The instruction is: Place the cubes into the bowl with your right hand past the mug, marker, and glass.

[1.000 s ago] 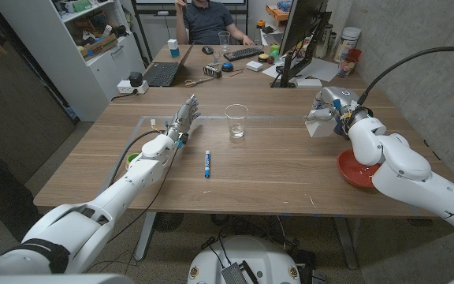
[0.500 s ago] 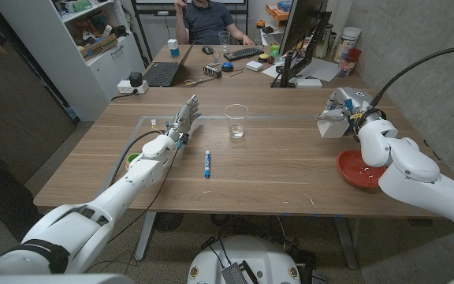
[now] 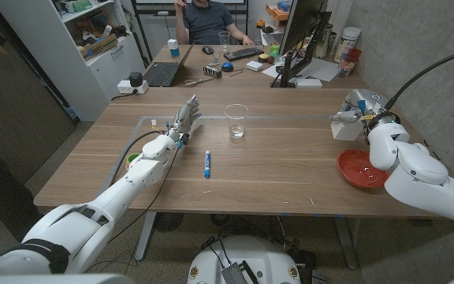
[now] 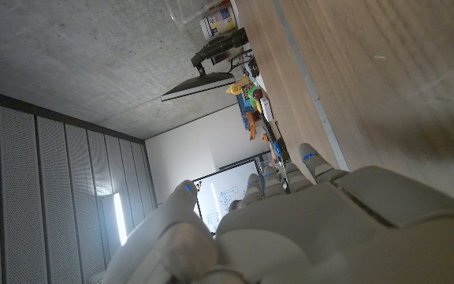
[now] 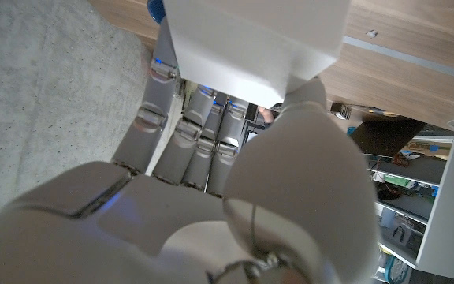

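Near the table's [image 3: 290, 170] left edge the left hand [image 3: 184, 116] holds nothing, fingers straight and apart. The marker [image 3: 207, 163] lies toward the front edge, the glass [image 3: 236, 121] behind it mid-table. At the right edge the right hand [image 3: 356, 108] grips a white cube [image 3: 344, 128] above the wood, just behind the red bowl [image 3: 359, 170], which the arm partly hides. The right wrist view shows the fingers [image 5: 168, 110] and thumb clamping the cube [image 5: 254, 35].
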